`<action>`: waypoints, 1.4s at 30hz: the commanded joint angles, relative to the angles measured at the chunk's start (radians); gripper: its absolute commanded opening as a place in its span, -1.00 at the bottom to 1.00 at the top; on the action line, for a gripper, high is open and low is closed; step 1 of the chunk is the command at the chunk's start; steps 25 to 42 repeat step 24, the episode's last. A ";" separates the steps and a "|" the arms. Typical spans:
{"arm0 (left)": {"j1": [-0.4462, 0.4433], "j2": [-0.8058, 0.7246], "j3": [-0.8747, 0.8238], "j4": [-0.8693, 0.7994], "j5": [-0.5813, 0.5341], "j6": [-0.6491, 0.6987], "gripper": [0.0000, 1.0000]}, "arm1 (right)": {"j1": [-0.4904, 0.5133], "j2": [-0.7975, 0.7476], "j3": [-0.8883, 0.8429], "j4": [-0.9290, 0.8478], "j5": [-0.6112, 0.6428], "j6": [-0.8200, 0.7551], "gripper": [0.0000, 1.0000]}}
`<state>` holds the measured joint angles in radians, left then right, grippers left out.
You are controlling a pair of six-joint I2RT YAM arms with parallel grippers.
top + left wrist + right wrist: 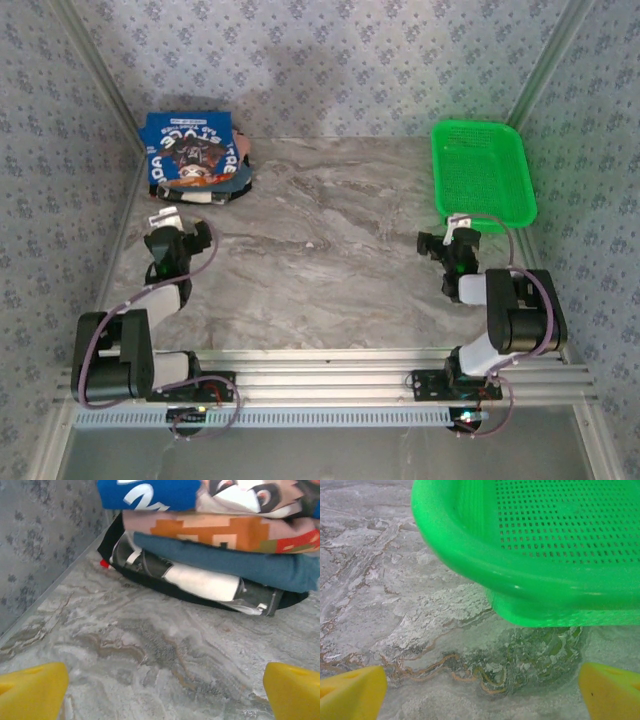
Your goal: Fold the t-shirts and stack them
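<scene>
Four or so soft folded tees point(195, 158) sit stacked, blue uppermost; a rectangular green mesh basket point(440, 170) stands opposite. Over the marbled table point(330, 250), left gripper point(162, 692) and right gripper point(481, 692) both gape wide.

Lab booth: patterned walls point(330, 60), aluminium rails point(330, 385)

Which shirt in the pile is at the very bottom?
The black t-shirt, lying directly on the table beneath the teal t-shirt, the salmon t-shirt and the royal-blue t-shirt.

Grey marble-look table point(330, 250), floral wallpaper walls point(350, 60) on 3 sides, alu rail point(330, 365) near edge.
</scene>
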<state>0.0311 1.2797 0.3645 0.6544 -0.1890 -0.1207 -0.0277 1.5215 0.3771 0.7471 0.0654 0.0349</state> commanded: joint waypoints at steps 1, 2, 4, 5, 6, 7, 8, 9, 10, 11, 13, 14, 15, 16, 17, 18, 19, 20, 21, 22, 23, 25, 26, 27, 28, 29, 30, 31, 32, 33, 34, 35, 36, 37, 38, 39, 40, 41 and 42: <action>-0.017 0.027 -0.056 0.133 0.056 0.073 0.99 | 0.002 0.004 -0.002 0.097 0.035 -0.036 1.00; -0.014 0.068 -0.038 0.142 0.033 0.057 0.99 | 0.002 0.002 0.001 0.091 0.036 -0.037 1.00; -0.015 0.212 -0.007 0.227 0.075 0.067 0.99 | 0.005 0.003 0.000 0.092 0.040 -0.041 1.00; -0.028 0.259 0.025 0.212 0.087 0.095 0.99 | 0.006 0.000 -0.001 0.092 0.041 -0.041 1.00; -0.035 0.262 0.036 0.201 0.082 0.100 0.99 | 0.007 0.000 -0.001 0.095 0.041 -0.041 1.00; -0.030 0.248 0.032 0.183 0.059 0.078 0.99 | 0.006 0.000 0.001 0.092 0.039 -0.041 1.00; -0.030 0.256 0.024 0.212 0.019 0.064 0.99 | 0.006 0.001 0.002 0.089 0.039 -0.041 1.00; -0.028 0.252 0.023 0.210 0.007 0.055 0.99 | 0.005 0.001 0.002 0.087 0.037 -0.041 1.00; -0.027 0.250 0.027 0.196 0.006 0.054 1.00 | 0.005 0.002 0.002 0.089 0.037 -0.041 1.00; -0.026 0.254 0.024 0.211 0.006 0.056 0.99 | 0.005 0.001 0.001 0.089 0.037 -0.041 1.00; -0.026 0.253 0.024 0.205 0.006 0.055 0.99 | 0.005 0.000 0.002 0.089 0.037 -0.043 1.00; -0.027 0.253 0.025 0.205 0.006 0.054 0.99 | 0.006 0.001 0.002 0.089 0.036 -0.043 1.00; -0.026 0.252 0.026 0.200 0.006 0.055 0.99 | 0.007 0.002 0.002 0.089 0.037 -0.042 1.00; -0.027 0.254 0.025 0.206 0.006 0.056 0.99 | 0.006 0.002 0.002 0.088 0.037 -0.043 1.00; -0.026 0.252 0.025 0.202 0.006 0.056 0.99 | 0.005 0.003 0.003 0.084 0.033 -0.041 1.00; -0.027 0.252 0.026 0.204 0.006 0.056 0.99 | 0.002 0.003 0.007 0.081 0.021 -0.041 1.00; -0.027 0.252 0.025 0.203 0.006 0.056 0.99 | 0.000 0.004 0.009 0.075 0.012 -0.044 1.00; -0.027 0.252 0.026 0.203 0.007 0.056 0.99 | -0.001 0.005 0.010 0.072 0.002 -0.044 1.00; -0.026 0.251 0.025 0.203 0.006 0.056 0.99 | -0.003 0.004 0.009 0.075 -0.003 -0.044 1.00; -0.027 0.253 0.025 0.203 0.006 0.055 0.99 | -0.005 0.004 0.008 0.077 -0.006 -0.043 1.00; -0.027 0.252 0.025 0.203 0.006 0.056 0.99 | -0.005 0.001 0.004 0.081 -0.007 -0.044 1.00; -0.026 0.251 0.025 0.203 0.006 0.056 0.99 | -0.004 0.001 0.004 0.081 -0.005 -0.046 1.00; -0.026 0.251 0.025 0.203 0.006 0.056 0.99 | -0.004 0.001 0.004 0.081 -0.005 -0.046 1.00; -0.026 0.251 0.025 0.203 0.006 0.056 0.99 | -0.004 0.001 0.004 0.081 -0.005 -0.046 1.00; -0.026 0.251 0.025 0.203 0.006 0.056 0.99 | -0.004 0.001 0.004 0.081 -0.005 -0.046 1.00; -0.026 0.251 0.025 0.203 0.006 0.056 0.99 | -0.004 0.001 0.004 0.081 -0.005 -0.046 1.00; -0.026 0.251 0.025 0.203 0.006 0.056 0.99 | -0.004 0.001 0.004 0.081 -0.005 -0.046 1.00; -0.026 0.251 0.025 0.203 0.006 0.056 0.99 | -0.004 0.001 0.004 0.081 -0.005 -0.046 1.00; -0.026 0.251 0.025 0.203 0.006 0.056 0.99 | -0.004 0.001 0.004 0.081 -0.005 -0.046 1.00; -0.026 0.251 0.025 0.203 0.006 0.056 0.99 | -0.004 0.001 0.004 0.081 -0.005 -0.046 1.00; -0.026 0.251 0.025 0.203 0.006 0.056 0.99 | -0.004 0.001 0.004 0.081 -0.005 -0.046 1.00; -0.026 0.251 0.025 0.203 0.006 0.056 0.99 | -0.004 0.001 0.004 0.081 -0.005 -0.046 1.00; -0.026 0.251 0.025 0.203 0.006 0.056 0.99 | -0.004 0.001 0.004 0.081 -0.005 -0.046 1.00; -0.026 0.251 0.025 0.203 0.006 0.056 0.99 | -0.004 0.001 0.004 0.081 -0.005 -0.046 1.00; -0.026 0.251 0.025 0.203 0.006 0.056 0.99 | -0.004 0.001 0.004 0.081 -0.005 -0.046 1.00; -0.026 0.251 0.025 0.203 0.006 0.056 0.99 | -0.004 0.001 0.004 0.081 -0.005 -0.046 1.00; -0.026 0.251 0.025 0.203 0.006 0.056 0.99 | -0.004 0.001 0.004 0.081 -0.005 -0.046 1.00; -0.026 0.251 0.025 0.203 0.006 0.056 0.99 | -0.004 0.001 0.004 0.081 -0.005 -0.046 1.00; -0.026 0.251 0.025 0.203 0.006 0.056 0.99 | -0.004 0.001 0.004 0.081 -0.005 -0.046 1.00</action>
